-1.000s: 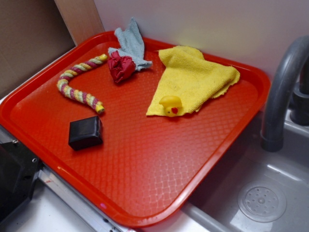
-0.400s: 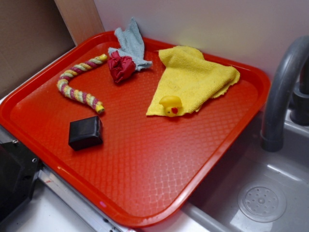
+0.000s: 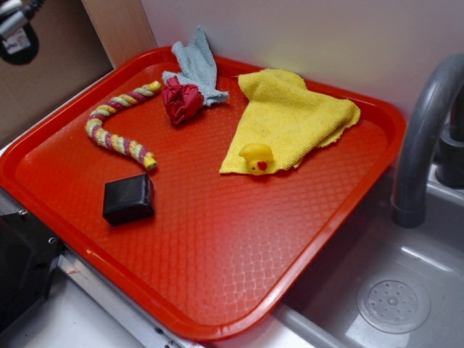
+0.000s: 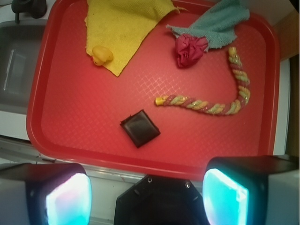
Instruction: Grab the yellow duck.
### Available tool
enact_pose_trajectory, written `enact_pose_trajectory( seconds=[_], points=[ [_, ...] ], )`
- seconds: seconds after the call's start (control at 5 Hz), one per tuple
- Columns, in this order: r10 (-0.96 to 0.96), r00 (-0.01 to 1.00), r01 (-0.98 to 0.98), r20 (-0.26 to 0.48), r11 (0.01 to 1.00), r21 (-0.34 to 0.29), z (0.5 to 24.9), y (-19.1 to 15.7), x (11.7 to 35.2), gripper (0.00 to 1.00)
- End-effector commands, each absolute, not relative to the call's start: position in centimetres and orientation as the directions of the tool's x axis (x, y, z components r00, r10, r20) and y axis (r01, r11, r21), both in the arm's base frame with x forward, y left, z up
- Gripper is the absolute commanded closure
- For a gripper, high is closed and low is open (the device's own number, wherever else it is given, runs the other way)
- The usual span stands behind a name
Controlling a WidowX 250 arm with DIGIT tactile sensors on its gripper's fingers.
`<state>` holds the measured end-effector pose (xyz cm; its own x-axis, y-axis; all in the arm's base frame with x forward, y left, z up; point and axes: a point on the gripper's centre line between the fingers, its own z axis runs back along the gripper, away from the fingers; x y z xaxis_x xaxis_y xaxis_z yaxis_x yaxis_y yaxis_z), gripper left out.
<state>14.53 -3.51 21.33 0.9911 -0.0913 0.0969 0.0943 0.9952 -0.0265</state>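
The yellow duck is small and glossy with a red-orange beak. It lies tipped over on the near corner of a yellow cloth, on the red tray. In the wrist view the duck is at the upper left, far from my gripper. The gripper is open and empty, with its two fingers wide apart, high above the tray's near edge. In the exterior view only a black part of the arm shows at the top left corner.
A black box lies on the tray's near left. A striped rope, a red crumpled cloth and a grey-blue cloth lie at the back. A grey faucet and sink stand to the right.
A black part of the arm has come into the exterior view at the top left corner. Nothing on the tray has moved.
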Motion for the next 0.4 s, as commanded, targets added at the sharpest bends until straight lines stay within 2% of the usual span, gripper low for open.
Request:
enact_pose_trajectory(
  seconds=[0.0,0.2],
  points=[
    [-0.361,0.918,0.372,0.161,0.928,-0.039,19.0,-6.5,17.4,0.00],
    [-0.440,0.883,0.454,0.163,0.889,-0.061,16.9,-7.9,19.3,0.00]
  ],
)
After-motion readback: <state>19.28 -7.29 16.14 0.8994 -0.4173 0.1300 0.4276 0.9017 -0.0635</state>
